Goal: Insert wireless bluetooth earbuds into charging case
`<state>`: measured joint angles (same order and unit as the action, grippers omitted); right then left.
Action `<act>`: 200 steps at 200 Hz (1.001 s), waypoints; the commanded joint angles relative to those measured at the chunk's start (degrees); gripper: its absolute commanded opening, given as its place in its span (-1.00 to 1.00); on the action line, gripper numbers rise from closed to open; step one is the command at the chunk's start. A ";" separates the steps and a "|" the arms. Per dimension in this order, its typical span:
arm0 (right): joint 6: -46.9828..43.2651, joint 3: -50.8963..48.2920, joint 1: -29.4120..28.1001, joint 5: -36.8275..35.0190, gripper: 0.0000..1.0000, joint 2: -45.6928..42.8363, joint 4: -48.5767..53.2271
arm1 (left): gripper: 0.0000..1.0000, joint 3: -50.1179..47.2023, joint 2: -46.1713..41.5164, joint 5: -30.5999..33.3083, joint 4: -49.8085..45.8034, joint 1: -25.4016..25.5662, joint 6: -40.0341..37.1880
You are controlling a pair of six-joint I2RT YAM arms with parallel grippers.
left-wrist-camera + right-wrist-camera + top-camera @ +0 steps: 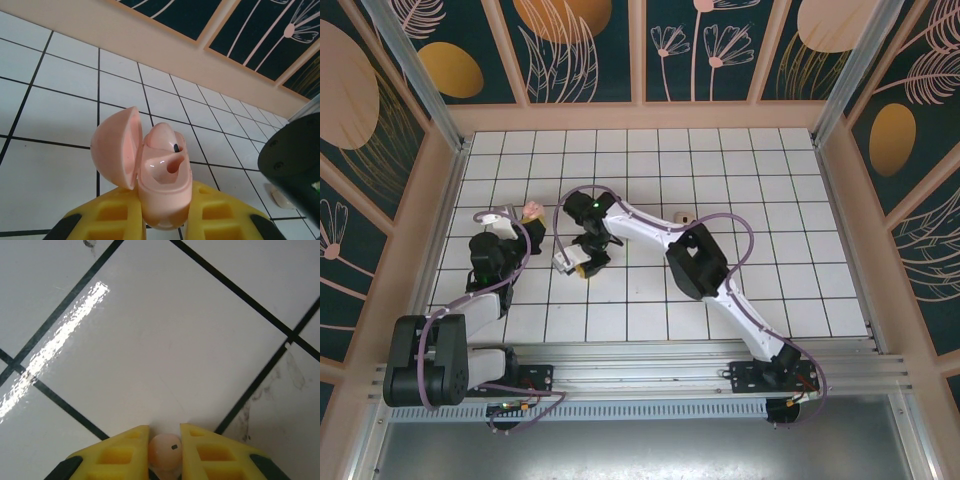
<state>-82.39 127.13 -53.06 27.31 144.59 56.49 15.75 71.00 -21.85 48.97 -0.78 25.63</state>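
The pale pink charging case (150, 192) stands open between the yellow fingers of my left gripper (164, 194), which is shut on its body. Its lid (114, 147) hangs to the left. One earbud (162, 137) with a small black mark sits in the far socket; the near socket (172, 165) is hollow. From above, the left gripper (520, 218) holds the case (532, 210) at the left of the tiled floor. My right gripper (165, 432) is shut on a second pale pink earbud (165, 451) just above a white tile. In the top view it (582, 264) hangs right of the case.
White tiles with dark grout cover the floor (720, 290), walled by pink panels (650, 115) on three sides. A small pale object (685, 216) lies on a tile behind the right arm's forearm (650, 228). The dark bulk of the right arm (295, 160) crowds the left wrist view's right edge.
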 commanded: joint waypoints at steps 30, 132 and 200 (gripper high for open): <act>12.49 -19.14 4.71 13.25 -0.62 -17.50 -13.46 | -0.73 -0.29 -1.42 -5.47 5.51 -0.19 -1.95; 52.25 -61.60 15.75 33.91 -0.63 -46.76 -58.17 | -0.75 -1.60 1.57 -5.14 16.24 13.00 -7.52; 87.42 -82.58 21.37 25.96 -0.62 -59.13 -99.00 | -0.74 2.58 11.37 -4.99 23.81 26.75 -14.90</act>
<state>-12.40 49.80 -33.06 56.60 89.65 -20.75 15.79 79.09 -26.39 64.95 22.81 14.22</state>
